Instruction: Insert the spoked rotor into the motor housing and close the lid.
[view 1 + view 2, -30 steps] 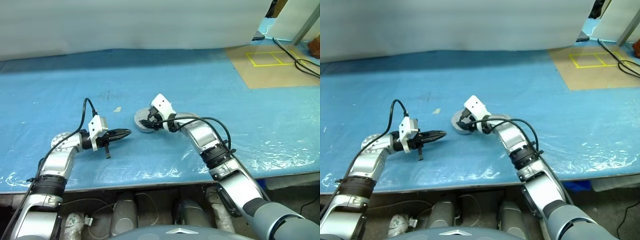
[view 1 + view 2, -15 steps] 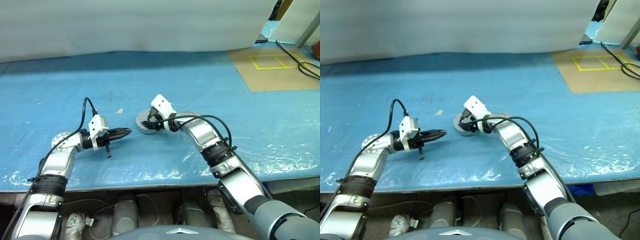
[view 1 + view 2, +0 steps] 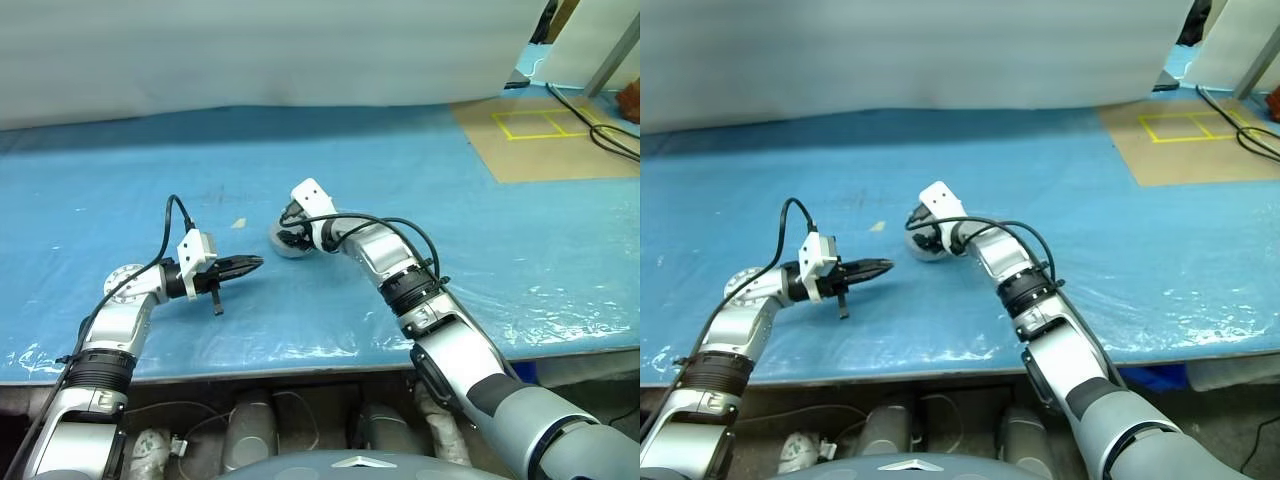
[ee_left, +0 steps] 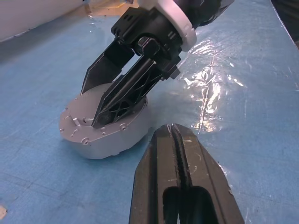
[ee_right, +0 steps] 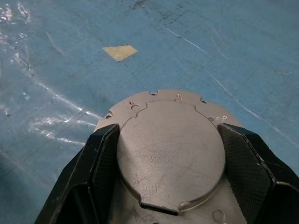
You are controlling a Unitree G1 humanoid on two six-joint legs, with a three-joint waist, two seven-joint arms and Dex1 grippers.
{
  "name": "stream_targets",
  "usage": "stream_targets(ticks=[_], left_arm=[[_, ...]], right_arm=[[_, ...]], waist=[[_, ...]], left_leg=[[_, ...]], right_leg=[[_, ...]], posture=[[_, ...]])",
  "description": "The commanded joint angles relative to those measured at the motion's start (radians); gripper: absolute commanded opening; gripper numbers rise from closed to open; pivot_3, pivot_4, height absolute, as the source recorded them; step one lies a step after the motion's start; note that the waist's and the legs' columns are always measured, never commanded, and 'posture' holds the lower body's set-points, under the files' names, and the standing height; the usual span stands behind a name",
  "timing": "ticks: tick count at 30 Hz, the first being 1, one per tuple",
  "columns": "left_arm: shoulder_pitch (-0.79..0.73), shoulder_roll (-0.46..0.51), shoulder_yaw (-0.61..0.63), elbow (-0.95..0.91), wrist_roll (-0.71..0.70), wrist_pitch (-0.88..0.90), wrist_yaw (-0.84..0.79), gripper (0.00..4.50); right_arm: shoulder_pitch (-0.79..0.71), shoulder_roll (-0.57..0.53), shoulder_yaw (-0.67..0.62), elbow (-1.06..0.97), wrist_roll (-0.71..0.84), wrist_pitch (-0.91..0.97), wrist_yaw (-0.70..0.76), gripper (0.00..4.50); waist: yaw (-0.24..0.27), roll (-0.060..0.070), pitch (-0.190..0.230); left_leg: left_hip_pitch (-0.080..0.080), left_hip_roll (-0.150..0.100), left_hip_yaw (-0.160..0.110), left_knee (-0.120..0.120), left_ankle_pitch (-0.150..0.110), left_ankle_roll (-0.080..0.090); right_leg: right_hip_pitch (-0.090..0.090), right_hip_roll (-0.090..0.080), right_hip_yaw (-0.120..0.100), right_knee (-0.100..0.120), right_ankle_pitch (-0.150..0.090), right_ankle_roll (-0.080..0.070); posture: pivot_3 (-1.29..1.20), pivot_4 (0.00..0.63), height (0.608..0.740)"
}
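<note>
The right tool [image 3: 285,238] is seen further to the left and slightly farther out than a second ago, its wrist rolled and tipped more steeply down, so that its white camera mount now stands over the housing [image 3: 283,243] instead of to the right of it. The forearm has swung round with it and now covers much of the grey shell in the head views. In the right wrist view the two fingers [image 5: 103,161] stand apart on either side of the raised round lid [image 5: 170,151], closed on its edge. The housing rests on the blue surface [image 3: 450,200], near the middle, with its lid on top and a ring of small screw holes round the flange. The rotor is not picked out; it is judged to be inside already, since no loose wheel lies nearby.

The left tool [image 3: 248,265] is unchanged: its fingers are together on nothing, pointing right towards the housing from just short of it, as the left wrist view confirms.

The change is read as the right tool shifting and turning, still well aslant, with its grip closed on the lid. The closing step is judged to be in hand, not finished.
</note>
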Motion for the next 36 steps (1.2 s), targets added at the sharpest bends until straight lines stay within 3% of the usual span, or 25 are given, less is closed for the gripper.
stream_targets(ticks=[1,8,14,20,23,31,36], left_arm=[[-0.009,0.006,0.024,-0.015,-0.017,-0.010,-0.001,0.05],[-0.049,-0.012,0.040,0.014,-0.017,-0.026,0.032,0.05],[-0.058,-0.020,0.036,0.025,-0.010,-0.037,0.031,0.05],[-0.054,-0.022,0.033,0.023,-0.009,-0.038,0.031,0.05],[-0.047,-0.021,0.032,0.017,-0.009,-0.036,0.030,0.05],[-0.037,-0.041,0.009,-0.007,-0.008,-0.032,0.025,0.05],[-0.027,-0.081,-0.035,-0.044,-0.001,-0.022,0.015,0.05]], right_arm=[[0.089,-0.043,0.029,0.184,-0.084,0.066,-0.065,2.97],[0.151,-0.158,0.119,0.008,-0.084,0.017,0.134,2.97],[0.222,-0.273,0.181,-0.144,-0.088,-0.004,0.280,2.97],[0.268,-0.351,0.215,-0.279,-0.077,-0.032,0.391,2.97],[0.307,-0.397,0.224,-0.375,-0.051,-0.018,0.454,2.97],[0.301,-0.386,0.152,-0.407,0.010,-0.026,0.502,2.97],[0.299,-0.340,0.114,-0.407,0.033,-0.031,0.493,2.97]], waist=[[0.005,-0.001,0.000],[0.019,-0.002,-0.001],[0.034,-0.011,-0.013],[0.033,-0.011,-0.019],[0.033,-0.011,-0.019],[0.022,-0.012,-0.019],[-0.002,-0.012,-0.018]], left_leg=[[0.002,-0.002,0.000,-0.004,0.000,0.000],[0.002,-0.016,0.000,-0.020,0.000,0.000],[-0.002,-0.018,0.005,-0.017,0.000,0.000],[-0.027,-0.014,-0.003,-0.004,0.001,-0.004],[-0.029,-0.013,-0.006,-0.003,-0.001,-0.005],[-0.012,-0.010,-0.005,-0.004,-0.006,-0.001],[-0.014,-0.010,-0.003,-0.004,-0.003,-0.004]], right_leg=[[0.001,-0.001,0.001,-0.002,0.000,0.000],[0.001,-0.012,0.001,-0.016,-0.002,0.003],[0.002,-0.014,0.007,-0.015,0.003,0.010],[-0.004,-0.006,-0.001,-0.015,0.004,0.012],[-0.004,-0.005,-0.004,-0.017,0.003,0.013],[0.006,-0.006,0.000,-0.016,-0.008,0.013],[0.005,-0.005,0.001,-0.015,-0.004,0.004]], posture=[[0.00,0.150,0.740],[0.00,0.150,0.740],[0.00,0.150,0.740],[0.00,0.150,0.740],[0.00,0.150,0.740],[0.00,0.150,0.740],[0.00,0.150,0.740]])
